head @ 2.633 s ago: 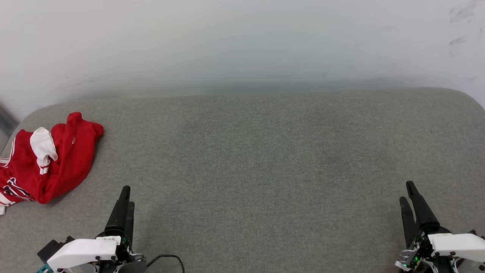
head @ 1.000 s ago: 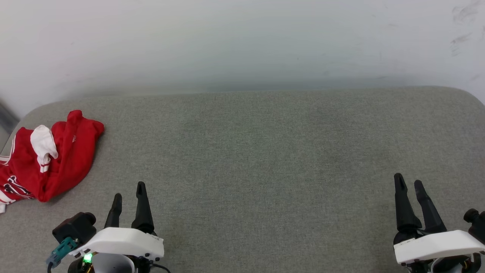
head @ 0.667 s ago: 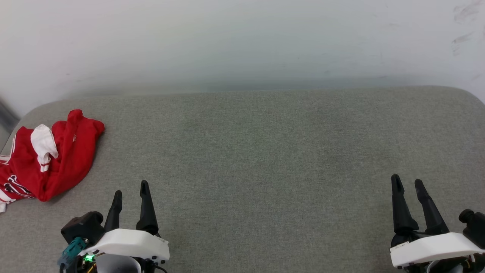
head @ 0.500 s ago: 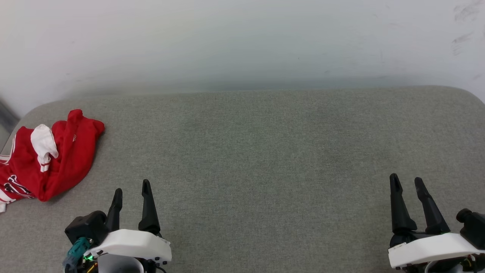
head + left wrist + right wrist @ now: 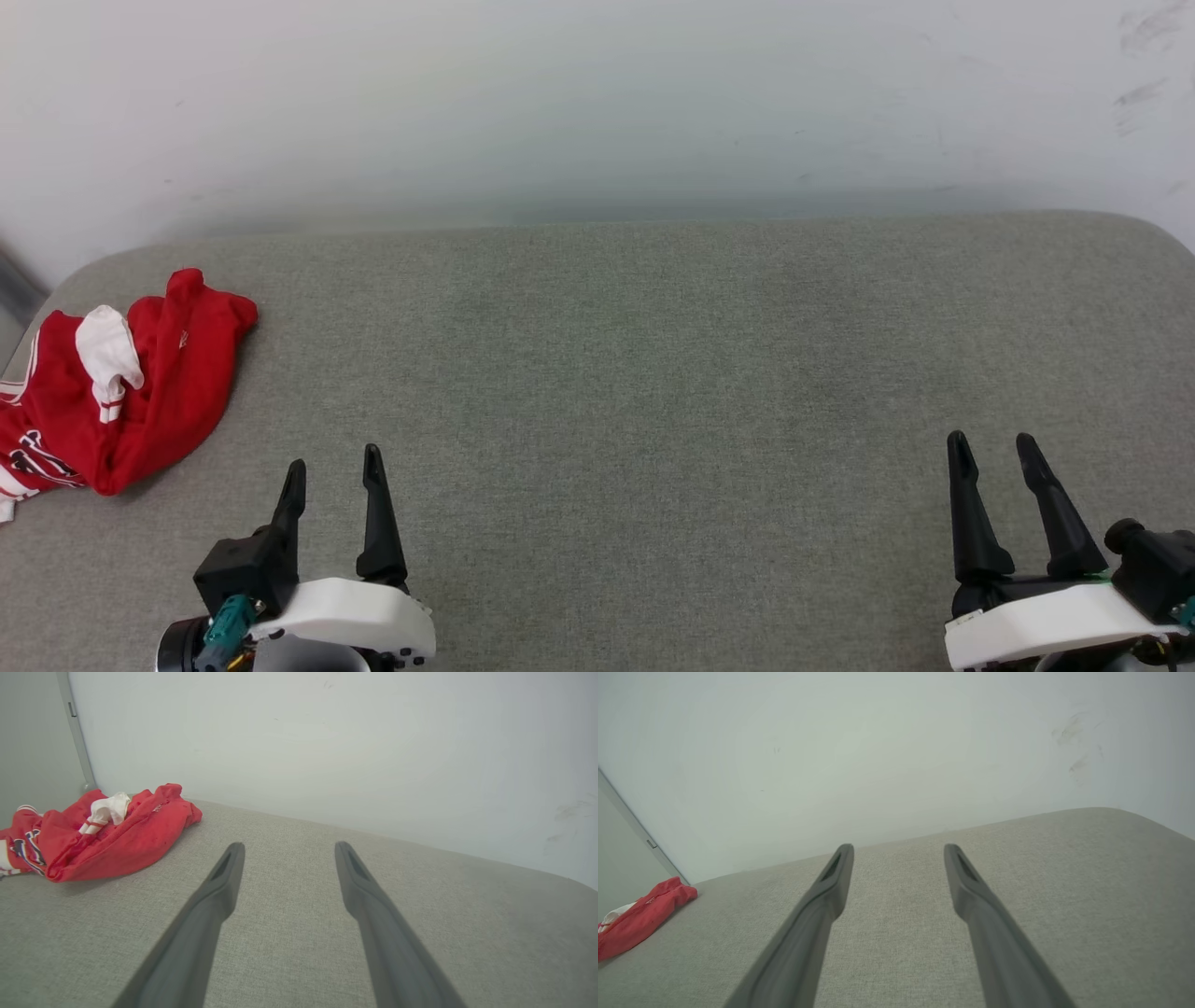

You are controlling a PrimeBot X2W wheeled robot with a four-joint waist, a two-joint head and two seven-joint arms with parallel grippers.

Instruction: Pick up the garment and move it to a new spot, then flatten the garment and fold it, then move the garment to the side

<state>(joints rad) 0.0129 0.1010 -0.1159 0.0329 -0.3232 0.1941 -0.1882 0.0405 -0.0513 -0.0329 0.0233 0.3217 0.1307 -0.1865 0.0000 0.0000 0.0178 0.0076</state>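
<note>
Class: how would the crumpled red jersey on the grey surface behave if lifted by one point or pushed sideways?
The red jersey lies in soft folds, so it is probably floppy and would hang from a pinch. It looks thin, so likely light. Pushed across the textured grey surface, it would probably bunch rather than slide whole.

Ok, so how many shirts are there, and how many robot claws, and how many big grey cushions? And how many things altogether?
Shirts: 1, the red jersey, crumpled at the cushion's left end.
Robot claws: 2, the left gripper and the right gripper, both open and holding nothing.
Cushions: 1, the grey cushion under it all.
Total: 4.
</note>
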